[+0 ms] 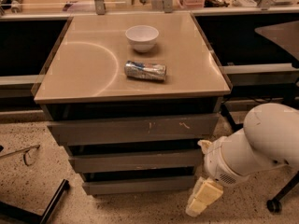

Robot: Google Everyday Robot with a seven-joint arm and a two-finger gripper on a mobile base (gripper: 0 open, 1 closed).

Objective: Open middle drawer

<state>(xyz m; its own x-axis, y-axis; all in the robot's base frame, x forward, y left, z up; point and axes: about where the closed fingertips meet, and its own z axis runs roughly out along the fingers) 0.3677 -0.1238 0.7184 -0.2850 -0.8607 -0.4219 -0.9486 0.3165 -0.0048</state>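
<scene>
The middle drawer (135,161) is a plain grey flat front, shut, between the taller scratched top front (135,129) and the narrow bottom front (138,186) of a cabinet under a tan tabletop (88,73). My gripper (202,199), cream-coloured, hangs from the white arm (252,148) low at the cabinet's right front corner. It is beside the bottom front, just right of and below the middle drawer's right end, and points down toward the floor. It holds nothing that I can see.
A white bowl (142,37) and a crushed can (145,71) lie on the tabletop. A black bar (51,202) and a thin wire object (25,153) lie on the speckled floor at the left. A black wheeled leg (275,202) stands at the right.
</scene>
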